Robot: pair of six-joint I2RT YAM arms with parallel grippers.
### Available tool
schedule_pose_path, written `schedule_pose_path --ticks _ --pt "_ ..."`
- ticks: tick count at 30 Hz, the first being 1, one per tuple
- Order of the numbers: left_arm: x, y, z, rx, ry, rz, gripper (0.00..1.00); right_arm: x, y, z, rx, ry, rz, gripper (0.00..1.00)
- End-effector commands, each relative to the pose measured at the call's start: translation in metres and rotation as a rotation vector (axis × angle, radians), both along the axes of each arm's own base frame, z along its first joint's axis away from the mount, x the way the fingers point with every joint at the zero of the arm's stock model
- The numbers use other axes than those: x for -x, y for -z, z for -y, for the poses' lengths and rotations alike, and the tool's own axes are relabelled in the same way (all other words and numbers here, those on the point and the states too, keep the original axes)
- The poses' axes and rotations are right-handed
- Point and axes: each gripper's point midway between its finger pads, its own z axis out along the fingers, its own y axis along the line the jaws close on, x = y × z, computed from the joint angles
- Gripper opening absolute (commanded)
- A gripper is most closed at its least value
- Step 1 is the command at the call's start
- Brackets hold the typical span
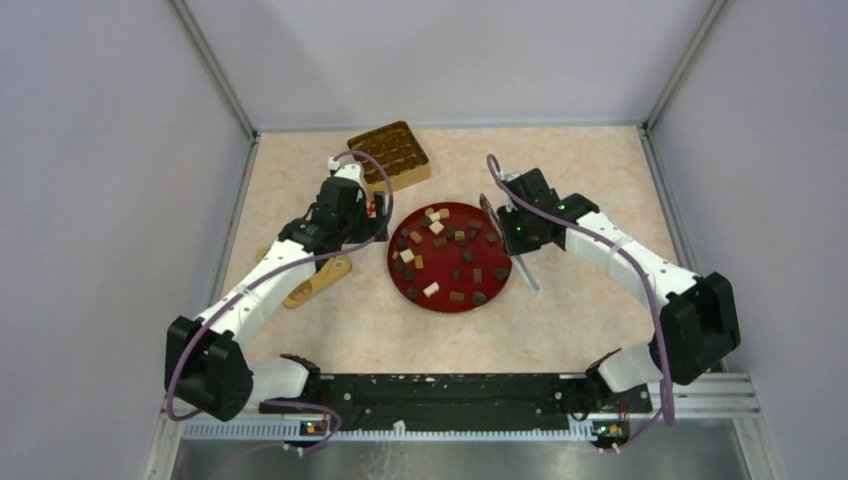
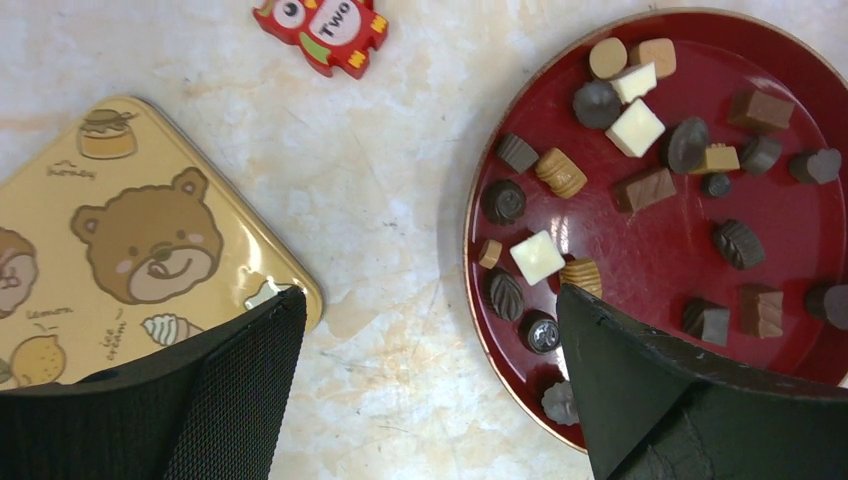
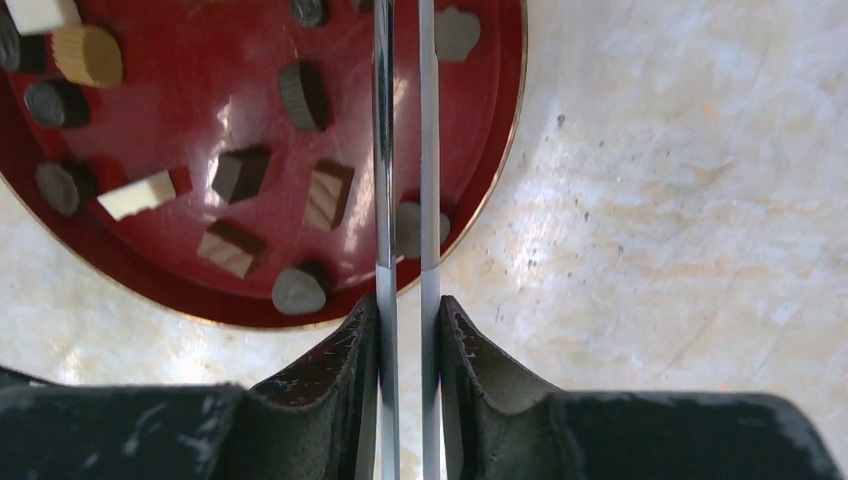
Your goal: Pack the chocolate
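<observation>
Many chocolate pieces, dark lumps and tan or white cubes, lie scattered on a round red plate mid-table. My left gripper hovers just left of the plate, open and empty. In the left wrist view its jaws stand wide apart above bare table, with the chocolates on the plate to the right. My right gripper is at the plate's right edge, shut on metal tongs. The tongs' two blades reach over the plate rim, past chocolates, and grip nothing.
A gold compartment tray stands behind the left gripper. The bear-printed tan lid lies left of the plate, partly under the left arm. A small red owl item lies between lid and plate. Grey walls enclose the table.
</observation>
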Motion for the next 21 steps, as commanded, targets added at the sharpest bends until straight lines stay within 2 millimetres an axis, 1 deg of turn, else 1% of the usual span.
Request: schedule_pose_path --ticks 1,5,9,13,16,21 --pt "-0.016 -0.035 -0.015 -0.052 -0.066 0.092 0.99 0.02 -0.033 -0.005 -0.052 -0.036 0.016 0.23" --pt "-0.019 -0.043 -0.024 -0.096 -0.095 0.102 0.99 0.036 -0.032 -0.006 -0.036 -0.07 -0.018 0.28" --pt "-0.021 -0.048 -0.03 -0.114 -0.119 0.113 0.99 0.045 -0.028 -0.015 -0.023 -0.121 -0.034 0.31" --pt "-0.02 -0.047 -0.029 -0.105 -0.118 0.11 0.99 0.048 -0.025 -0.02 -0.007 -0.149 -0.039 0.33" --pt "-0.017 -0.043 -0.029 -0.101 -0.116 0.099 0.99 0.049 -0.024 -0.022 -0.009 -0.157 -0.045 0.34" --pt "-0.015 -0.038 -0.03 -0.102 -0.118 0.091 0.99 0.052 -0.022 -0.025 -0.002 -0.172 -0.053 0.39"
